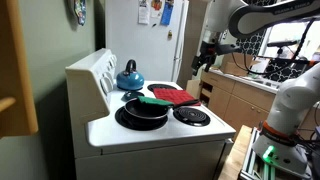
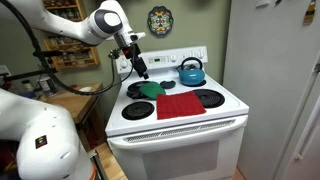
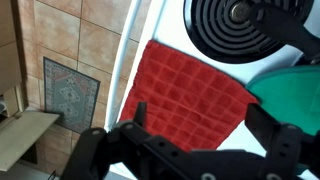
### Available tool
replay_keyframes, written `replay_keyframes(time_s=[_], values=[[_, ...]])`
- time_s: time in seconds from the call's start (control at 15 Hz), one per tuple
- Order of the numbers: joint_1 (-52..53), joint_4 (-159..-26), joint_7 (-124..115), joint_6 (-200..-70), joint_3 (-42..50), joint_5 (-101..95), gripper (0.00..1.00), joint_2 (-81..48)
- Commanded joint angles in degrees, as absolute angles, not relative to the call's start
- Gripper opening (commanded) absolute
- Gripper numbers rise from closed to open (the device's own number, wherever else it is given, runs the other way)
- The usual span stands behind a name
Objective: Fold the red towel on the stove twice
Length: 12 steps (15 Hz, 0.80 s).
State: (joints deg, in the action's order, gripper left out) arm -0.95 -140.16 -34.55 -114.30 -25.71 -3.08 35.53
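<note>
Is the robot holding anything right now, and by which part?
Nothing is held: the end effector hangs open in the air, clear of the red towel on the stove.

Stove: one was seen.
Red towel: one was seen.
Bare burners: two showed.
Blue kettle: one stood.
Black pan: one.
Green pot holder: one.
Refrigerator: one.
Gripper: one.

A: What sort of place is this?
B: A home kitchen. There's a white stove with a blue kettle on it, a refrigerator with papers stuck on, wooden cabinets, and a tiled floor with a rug.
</note>
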Motion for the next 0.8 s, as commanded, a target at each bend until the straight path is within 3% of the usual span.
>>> replay_keyframes(time_s=[0.0, 0.27, 0.73], values=[[1.1, -140.0, -35.6, -114.1, -24.0, -4.4, 1.00, 34.9], [0.6, -139.7, -35.7, -114.4, -23.9, -4.9, 1.00, 34.0], [5.6, -134.1, -25.2, -130.1, -17.9, 5.1, 1.00, 18.8]])
